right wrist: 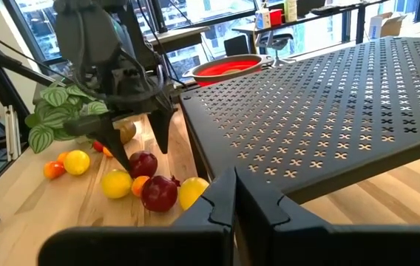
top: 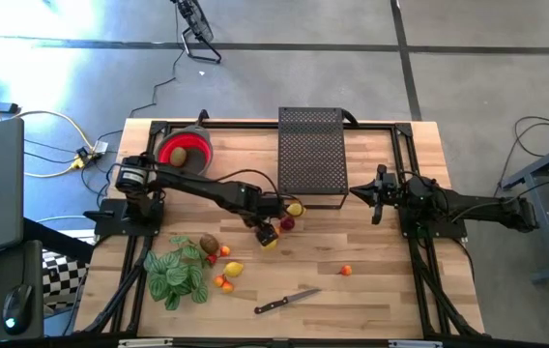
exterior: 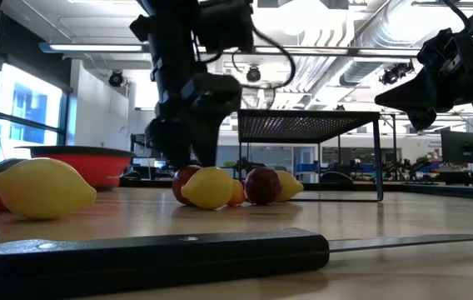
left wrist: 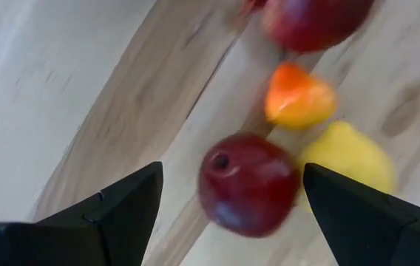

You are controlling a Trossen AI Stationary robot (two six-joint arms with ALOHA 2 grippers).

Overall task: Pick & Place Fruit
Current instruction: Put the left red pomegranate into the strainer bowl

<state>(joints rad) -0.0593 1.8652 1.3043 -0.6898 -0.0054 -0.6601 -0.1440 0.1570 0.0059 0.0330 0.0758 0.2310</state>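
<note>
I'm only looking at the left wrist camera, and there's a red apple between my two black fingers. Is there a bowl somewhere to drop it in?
Observer: Yes. In the high view a red bowl stands near the table's top left corner, beyond your open left pincer.
Operator: What is the other arm doing?
Observer: The right pincer is shut and hangs beside the black mesh rack.
Operator: Is there more fruit I can't see?
Observer: Yes. A lemon lies next to the green plant, and one small orange fruit lies alone nearer the right arm.
</note>
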